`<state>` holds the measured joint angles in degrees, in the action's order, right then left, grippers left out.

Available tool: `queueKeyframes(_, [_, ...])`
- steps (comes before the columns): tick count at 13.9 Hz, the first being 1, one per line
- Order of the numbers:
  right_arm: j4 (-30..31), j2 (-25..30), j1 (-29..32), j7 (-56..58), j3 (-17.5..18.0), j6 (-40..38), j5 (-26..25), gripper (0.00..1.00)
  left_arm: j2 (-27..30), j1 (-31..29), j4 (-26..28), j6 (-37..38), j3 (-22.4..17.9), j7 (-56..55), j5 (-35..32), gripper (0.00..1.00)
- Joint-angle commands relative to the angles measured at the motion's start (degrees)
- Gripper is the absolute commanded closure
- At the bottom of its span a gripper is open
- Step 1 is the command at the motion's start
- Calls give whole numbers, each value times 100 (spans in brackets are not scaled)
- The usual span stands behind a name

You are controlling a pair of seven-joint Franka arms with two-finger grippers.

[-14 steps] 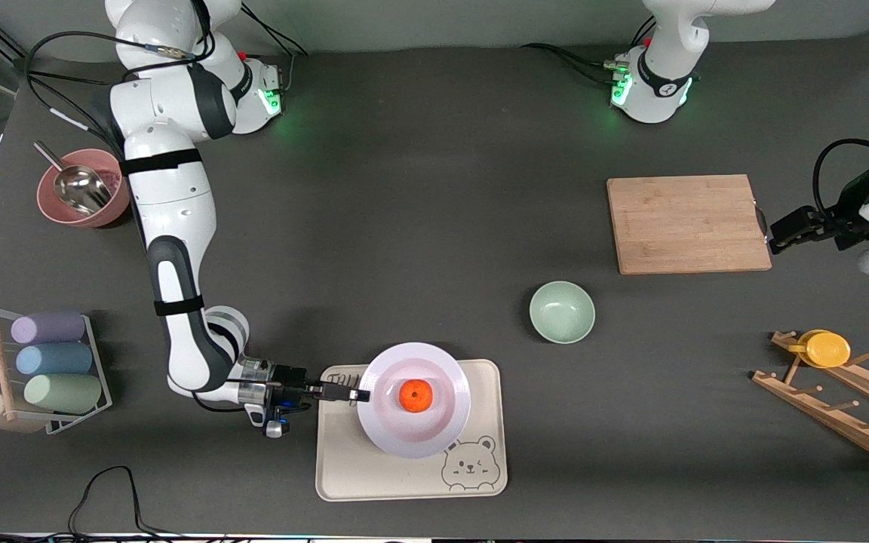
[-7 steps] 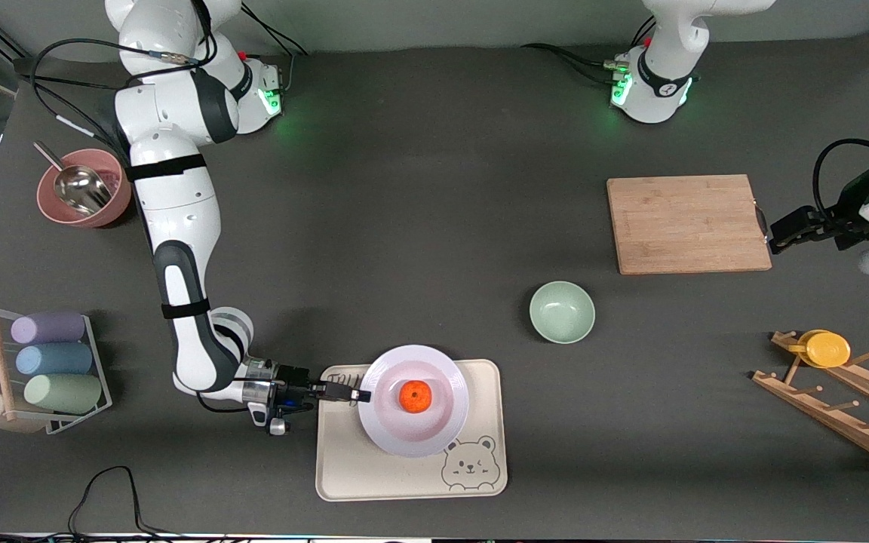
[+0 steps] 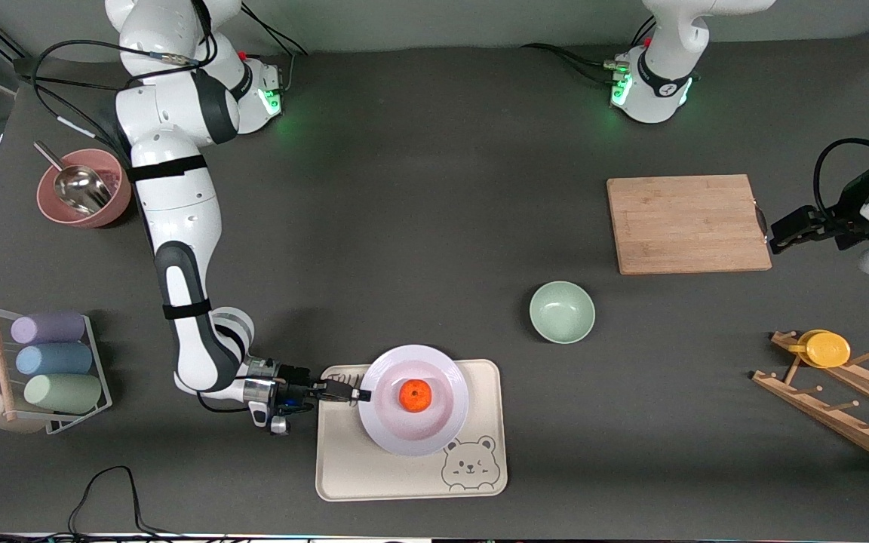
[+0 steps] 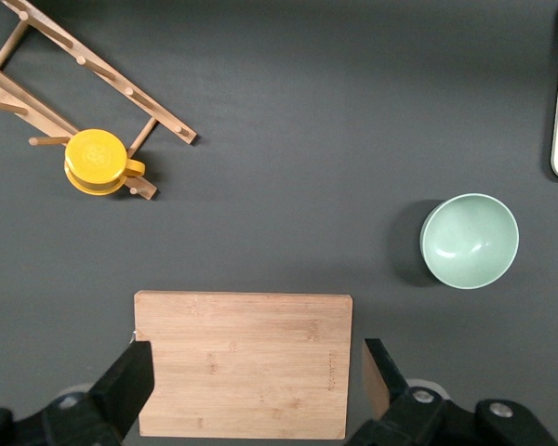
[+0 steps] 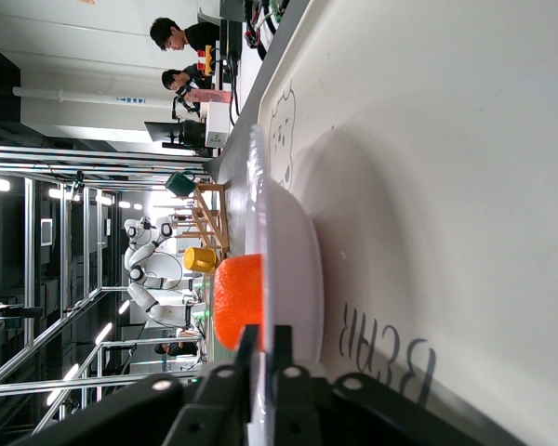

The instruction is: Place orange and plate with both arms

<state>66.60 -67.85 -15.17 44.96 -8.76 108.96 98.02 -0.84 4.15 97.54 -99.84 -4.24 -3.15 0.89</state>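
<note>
The plate (image 3: 413, 400), carrying the orange (image 3: 416, 394), is sitting on the tray (image 3: 480, 471). The right gripper (image 3: 359, 394) is pinching its rim; open straight and withdraw level. The left gripper (image 4: 251, 390) is waiting wide over the board (image 3: 687, 223).

I read "BEAR" printed on the cream tray (image 5: 465, 232), beside the plate's (image 5: 293, 251) rim; nothing else legible.

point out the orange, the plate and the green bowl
orange (image 3: 416, 394), front view, middle of the fruit
plate (image 3: 446, 430), front view, bare rim nearest the camera
green bowl (image 3: 562, 311), front view, inside of the bowl
</note>
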Motion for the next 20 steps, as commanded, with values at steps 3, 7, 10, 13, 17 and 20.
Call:
queueKeyframes(3, [-156, -97, 23, 13, 50, 64, -11, 36, 49, -99, -60, 52, -6, 7, -1, 0])
queueKeyframes(7, [-165, -71, 14, 4, 42, 90, -20, 20, 101, -28, -51, 201, 81, -10, -19, 0])
queueKeyframes(10, [-200, -36, 5, -127, 15, 90, -46, 18, 119, -46, -60, 237, 196, -19, -72, 0])
queueKeyframes(13, [-279, 78, 23, -488, -11, 108, -650, 11, 110, -46, -60, 228, 196, -19, -72, 0])
queueKeyframes(17, [-490, 359, 67, -1137, -98, 108, -1862, 8, 102, -46, -60, 193, 196, -19, -72, 0])
queueKeyframes(20, [-446, 841, 84, -1279, -239, 73, -3195, 0, 102, -46, -51, 193, 196, -19, -72, 0])
